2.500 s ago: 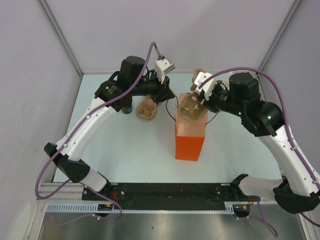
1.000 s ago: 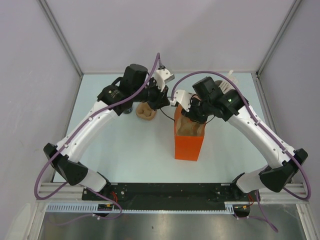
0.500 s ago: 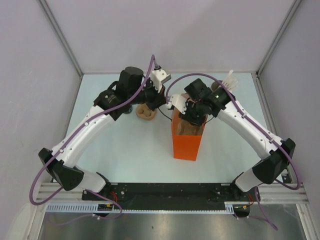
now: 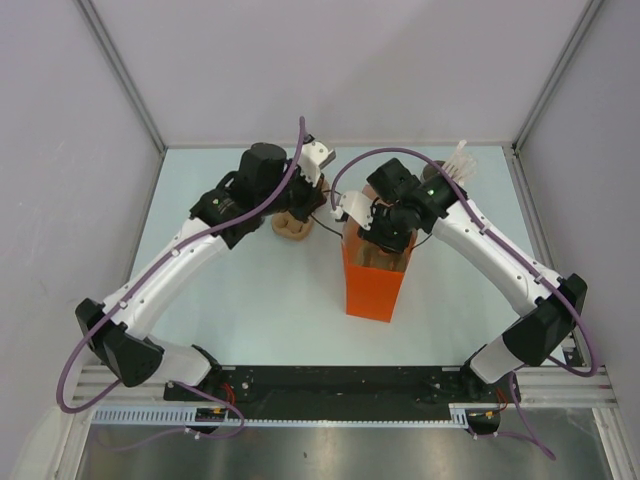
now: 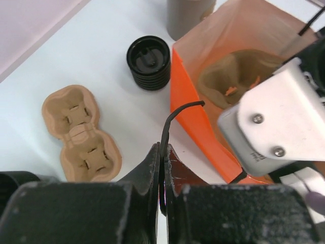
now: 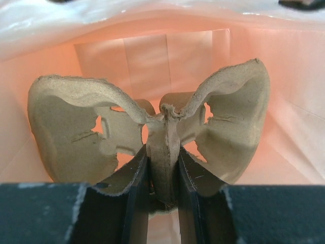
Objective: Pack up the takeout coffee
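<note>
Overhead plus wrist close-ups (shared: bag point(image 4: 375, 290))

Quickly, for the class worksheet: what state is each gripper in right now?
Left gripper: shut on the black bag handle.
Right gripper: shut on the pulp cup carrier inside the orange bag.

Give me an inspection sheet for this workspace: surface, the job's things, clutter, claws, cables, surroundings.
Surface: pale table, no spills seen.
Job's things: black cup upright on the table beside the orange bag, not yet in it.
Clutter: pulp carrier lying flat on the table; stick holder standing near the bag.
Claws: left claw shut on the bag's thin black handle; right claw inside the bag, shut on the middle rib of a second carrier.
Cables: purple cables loop along both arms; no snag seen.
Surroundings: plain walls on three sides; nothing else seen.
</note>
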Controlling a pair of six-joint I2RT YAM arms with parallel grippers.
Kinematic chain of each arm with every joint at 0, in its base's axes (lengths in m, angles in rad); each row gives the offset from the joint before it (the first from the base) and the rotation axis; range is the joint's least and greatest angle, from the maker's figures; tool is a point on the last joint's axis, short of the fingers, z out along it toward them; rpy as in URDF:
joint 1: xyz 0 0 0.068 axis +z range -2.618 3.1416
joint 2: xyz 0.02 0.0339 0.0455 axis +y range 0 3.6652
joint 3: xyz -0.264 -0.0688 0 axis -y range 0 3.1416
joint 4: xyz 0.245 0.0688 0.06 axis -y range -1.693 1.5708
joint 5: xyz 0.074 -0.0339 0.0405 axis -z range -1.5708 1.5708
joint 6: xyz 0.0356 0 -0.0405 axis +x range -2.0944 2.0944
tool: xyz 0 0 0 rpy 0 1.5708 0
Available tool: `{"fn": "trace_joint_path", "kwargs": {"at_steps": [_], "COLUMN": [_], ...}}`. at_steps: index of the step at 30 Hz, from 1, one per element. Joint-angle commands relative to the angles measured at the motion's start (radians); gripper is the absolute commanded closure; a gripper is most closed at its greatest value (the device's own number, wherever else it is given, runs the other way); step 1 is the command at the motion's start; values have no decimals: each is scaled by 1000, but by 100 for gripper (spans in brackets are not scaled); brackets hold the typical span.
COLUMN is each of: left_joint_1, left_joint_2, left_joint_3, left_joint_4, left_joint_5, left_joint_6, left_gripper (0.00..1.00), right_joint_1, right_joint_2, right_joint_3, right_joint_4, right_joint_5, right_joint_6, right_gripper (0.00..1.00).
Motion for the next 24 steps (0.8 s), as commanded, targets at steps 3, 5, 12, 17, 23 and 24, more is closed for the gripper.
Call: {"fn": "trace_joint_path", "kwargs": {"at_steps": [3,5,12,17,23,24], "left_joint_1": [-3,-3,-2,-2,-2,-3], "left_joint_2": [-69,-76,-80,-79,-82,-80], "left_joint_3": [-31,-36,-52,-60,-69,-69], "left_joint_4": [81,87,99,102,108,108], "left_joint_5": [-93,-94,-96,-102,-102,-102], "left_joint_6": [-45,-47,-50,-50,-47,-48], "left_gripper": [93,93,93,92,92,92], "right_joint_1": [3,3,4,4,6,7], "right_joint_2": [20,32,65,83,97,98], "right_joint_3": [22,25,45,61,84,87], "right_joint_4": [-32,-40,-63,-76,-93,-98], "right_joint_5": [11,17,27,33,39,40], "right_joint_6": [-7,-5,-7,-7,-8,-8], "right_gripper": [74,74,75,74,65,63]}}
